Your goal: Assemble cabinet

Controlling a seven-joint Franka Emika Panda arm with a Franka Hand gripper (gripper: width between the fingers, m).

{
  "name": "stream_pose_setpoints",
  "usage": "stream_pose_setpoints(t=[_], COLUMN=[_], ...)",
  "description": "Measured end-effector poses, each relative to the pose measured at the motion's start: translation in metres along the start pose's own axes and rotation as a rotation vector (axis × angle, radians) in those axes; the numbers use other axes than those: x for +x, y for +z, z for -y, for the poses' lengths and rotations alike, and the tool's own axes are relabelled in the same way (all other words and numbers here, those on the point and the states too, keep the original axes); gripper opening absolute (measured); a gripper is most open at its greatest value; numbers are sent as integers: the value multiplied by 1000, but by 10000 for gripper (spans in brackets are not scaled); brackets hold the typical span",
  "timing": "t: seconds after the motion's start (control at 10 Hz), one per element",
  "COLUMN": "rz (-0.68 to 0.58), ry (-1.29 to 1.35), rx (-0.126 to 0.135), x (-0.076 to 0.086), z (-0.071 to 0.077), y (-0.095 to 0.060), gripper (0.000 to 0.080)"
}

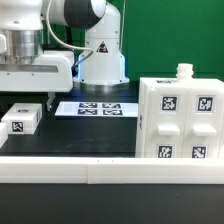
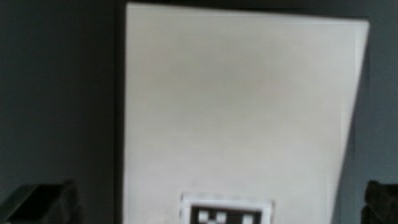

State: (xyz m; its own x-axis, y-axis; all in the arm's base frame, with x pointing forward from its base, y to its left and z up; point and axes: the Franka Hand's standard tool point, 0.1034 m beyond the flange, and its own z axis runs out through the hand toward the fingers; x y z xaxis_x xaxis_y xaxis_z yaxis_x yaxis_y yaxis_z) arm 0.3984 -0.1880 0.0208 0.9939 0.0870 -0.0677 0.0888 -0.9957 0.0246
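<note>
The cabinet is a large white box with several square marker tags, standing upright at the exterior view's right. A small white tagged panel lies flat on the black table at the left. My gripper hovers just above this panel. In the wrist view the panel fills the middle, with its tag at the edge. My gripper is open. Its dark fingertips stand wide on either side of the panel, with a gap to it. Nothing is held.
The marker board lies flat behind the middle of the table. The white robot base with a warning sticker stands at the back. A white rail runs along the table's front edge.
</note>
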Motion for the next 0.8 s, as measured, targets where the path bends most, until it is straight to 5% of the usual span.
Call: stream_pose_setpoints(t=[0.4,0.6,0.8], rz=[8,5,6], ry=[-14,-24,-24], rx=[-5,-6,-6], x=[-2,0,0], z=[3,5,5], y=[9,8,8], gripper=[797,561,561])
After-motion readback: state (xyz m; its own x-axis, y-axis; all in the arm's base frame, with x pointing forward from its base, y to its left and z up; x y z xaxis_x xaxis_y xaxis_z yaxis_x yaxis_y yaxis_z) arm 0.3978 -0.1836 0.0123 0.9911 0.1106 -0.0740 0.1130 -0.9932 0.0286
